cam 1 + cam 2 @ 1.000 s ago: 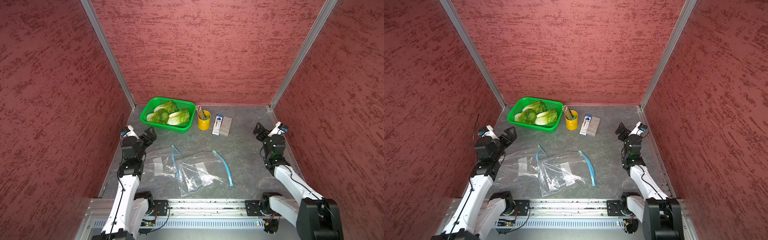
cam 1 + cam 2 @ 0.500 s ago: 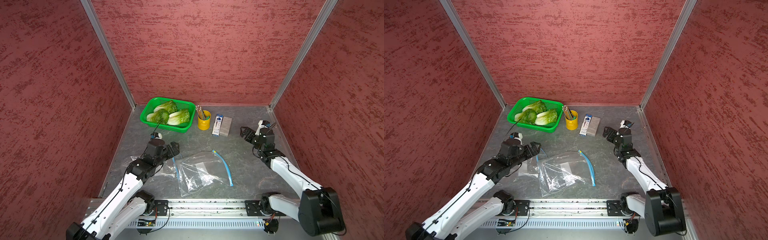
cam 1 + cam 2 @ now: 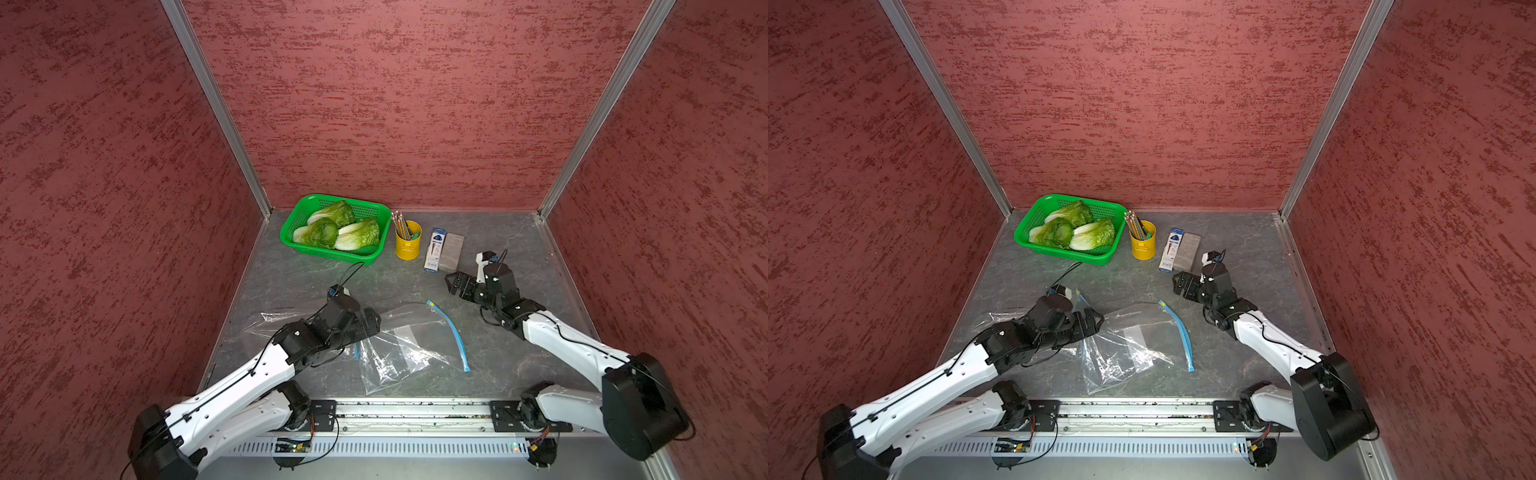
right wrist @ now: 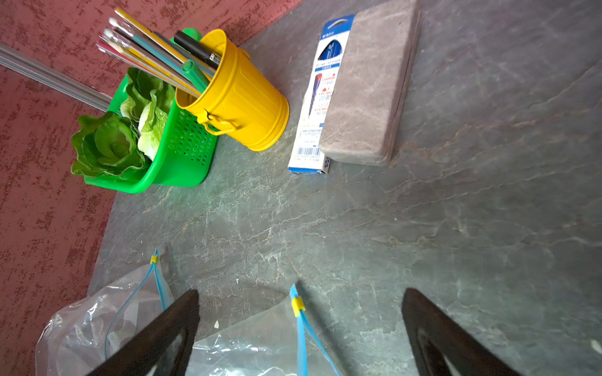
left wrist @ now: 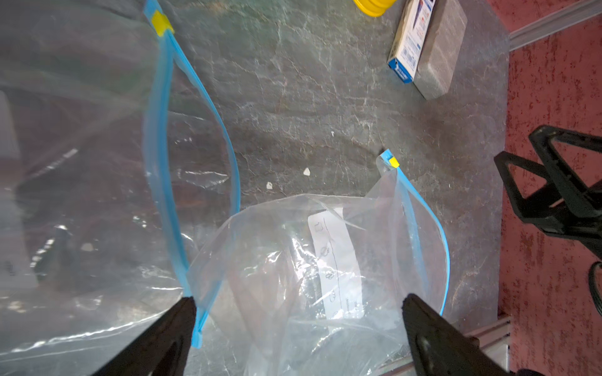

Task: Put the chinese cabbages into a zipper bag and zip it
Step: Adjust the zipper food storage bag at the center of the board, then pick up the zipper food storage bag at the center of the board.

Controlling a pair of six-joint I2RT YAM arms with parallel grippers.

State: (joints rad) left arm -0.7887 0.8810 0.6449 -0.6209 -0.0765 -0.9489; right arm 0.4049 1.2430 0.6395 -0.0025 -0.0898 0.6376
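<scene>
green basket (image 3: 332, 254) holds chinese cabbages (image 3: 328, 232) | left pincer (image 5: 298, 301), right pincer (image 4: 301, 293): well apart

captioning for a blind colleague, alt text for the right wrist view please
Open, empty right gripper over a grey stone table, above the blue zipper of a clear zipper bag, a second bag beside it. Beyond: green basket of chinese cabbages, yellow pencil bucket, blue-and-white box beside a grey-brown block.

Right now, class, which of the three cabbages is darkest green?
The cabbage at the basket's left end: deep green leaves, while the other two are paler yellow-green.
</scene>
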